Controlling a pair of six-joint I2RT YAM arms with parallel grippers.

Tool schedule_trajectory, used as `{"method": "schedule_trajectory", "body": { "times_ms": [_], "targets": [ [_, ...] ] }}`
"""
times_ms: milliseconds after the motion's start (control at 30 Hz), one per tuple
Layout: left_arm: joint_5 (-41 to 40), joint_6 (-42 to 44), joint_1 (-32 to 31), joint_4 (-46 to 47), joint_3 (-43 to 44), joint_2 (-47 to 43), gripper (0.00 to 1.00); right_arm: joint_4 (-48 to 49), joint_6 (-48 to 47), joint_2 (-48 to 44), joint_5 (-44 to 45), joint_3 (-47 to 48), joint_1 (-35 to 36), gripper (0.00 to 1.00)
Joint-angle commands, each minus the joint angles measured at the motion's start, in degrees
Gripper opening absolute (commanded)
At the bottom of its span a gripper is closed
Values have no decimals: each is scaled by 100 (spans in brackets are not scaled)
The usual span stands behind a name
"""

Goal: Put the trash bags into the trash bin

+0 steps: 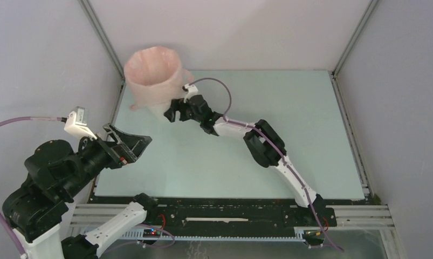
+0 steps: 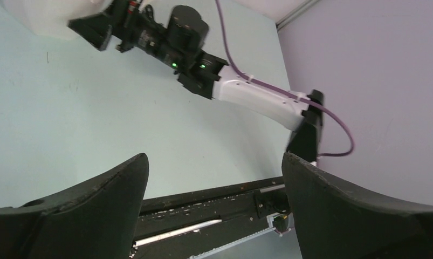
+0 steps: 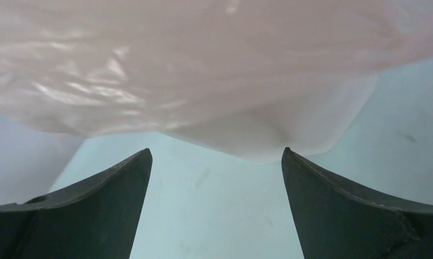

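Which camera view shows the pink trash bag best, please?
The top external view: it shows the whole trash bag lining the trash bin, mouth open, film draped down the outside. The right wrist view shows only a close-up of crinkled film; the left wrist view catches just a pale sliver at its top-left corner.

Two black-and-white jointed robot arms. The left arm (image 1: 52,178) has bulky matte-black motor housings above a white lower link, and the right arm (image 1: 289,172) alternates smooth white shells with black joints. A thin purple cable (image 1: 219,86) trails along each (two small green lights (image 2: 174,65) glow on the right arm's black wrist block). The left gripper (image 2: 215,157) and right gripper (image 3: 217,152) bear broad, black, wedge-shaped fingers (image 3: 95,210). A white boxy camera module (image 1: 76,123) caps the left wrist.
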Motion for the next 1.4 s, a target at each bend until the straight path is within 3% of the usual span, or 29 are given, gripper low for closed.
{"method": "schedule_trajectory", "body": {
  "times_ms": [0, 100, 167, 267, 467, 533, 700, 800, 933, 1033, 1200, 1267, 1367],
  "targets": [
    [-68, 429, 24, -255, 272, 68, 98, -1290, 431, 1057, -129, 2155, 174, 100],
    [14, 425, 23, -269, 199, 87, 97, -1819, 854, 1832, -215, 3566, 159, 100],
    [12, 442, 23, -261, 221, 114, 97, -1839, 906, 1691, -69, 3542, 164, 100],
    [-66, 477, 21, -172, 226, 144, 97, -1574, 864, 652, -26, 2245, 102, 100],
    [-16, 489, 22, 618, -265, 120, 98, -1223, 509, -2723, -144, -2118, -186, 100],
    [23, 544, 18, 938, -417, 140, 98, -2038, 312, -3851, -81, -2912, -261, 100],
    [-60, 796, 24, 1414, -357, 356, 98, -5729, 438, -6223, 504, -3380, -486, 100],
    [-229, 867, 25, 1471, 114, 709, 99, -7463, 493, -7595, 1433, -3368, -403, 100],
    [-234, 951, 25, 1883, 387, 963, 100, -8721, 752, -9472, 2167, -3054, -437, 100],
    [-363, 959, 25, 2298, 418, 1048, 100, -9374, 557, -10315, 2029, -2394, -521, 100],
    [-794, 1359, 33, 1860, 2032, 1698, 100, -10714, 724, -10075, 2466, -8, -554, 100],
    [-879, 1476, 33, 1626, 2672, 1916, 100, -10873, 620, -9815, 2555, 799, -615, 100],
    [-960, 1482, 33, 1699, 2812, 1849, 100, -10624, 145, -9556, 2287, 1580, -740, 100]
  ]
}}
